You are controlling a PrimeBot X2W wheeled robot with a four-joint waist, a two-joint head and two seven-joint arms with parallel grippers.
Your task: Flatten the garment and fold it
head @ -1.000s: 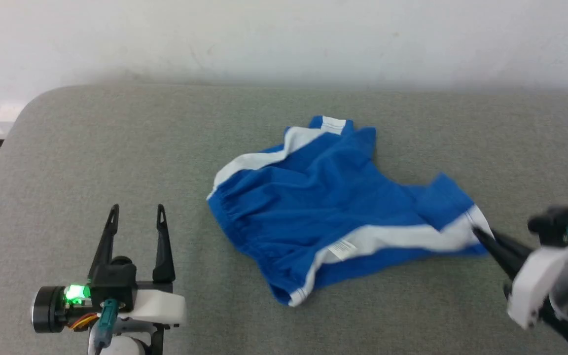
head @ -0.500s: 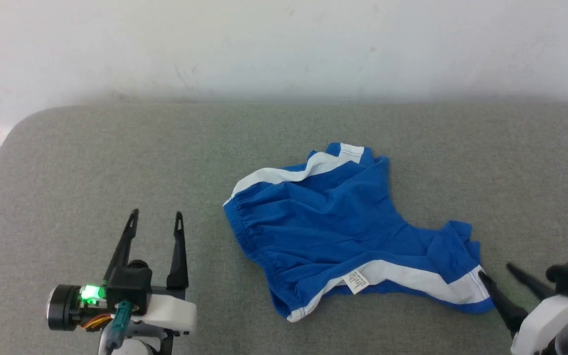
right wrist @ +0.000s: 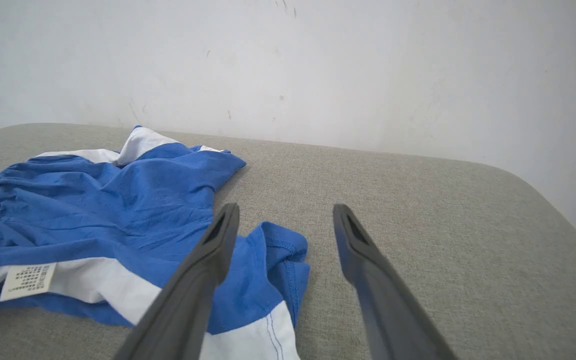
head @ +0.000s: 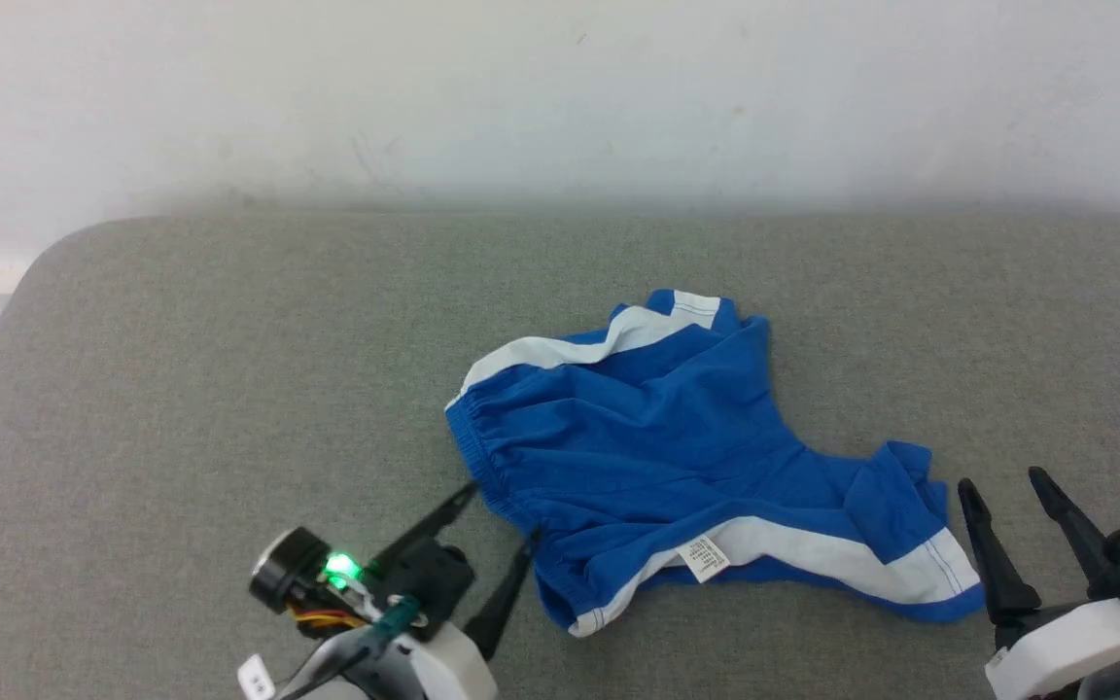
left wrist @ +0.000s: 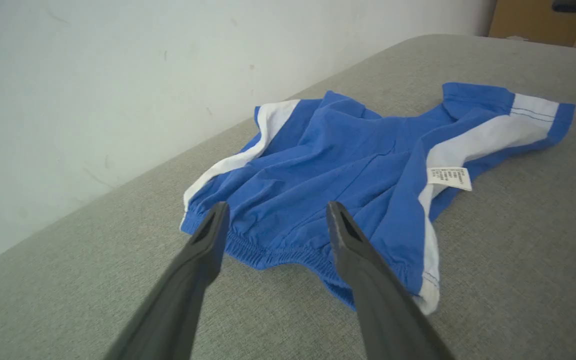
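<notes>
At lower right of frame, right gripper (head: 999,481) has released the hem (head: 949,576), jaws wide, empty; garment (head: 657,437) lies rumpled on the table (head: 229,340); left gripper (head: 500,512), jaws wide, empty, has advanced to the waistband (head: 480,449): flattening judged unfinished

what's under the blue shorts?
The shorts lie on the grey cushion, which shows all round them. What is beneath the cloth is covered and can't be seen; the cloth lies low, no obvious bulge.
</notes>
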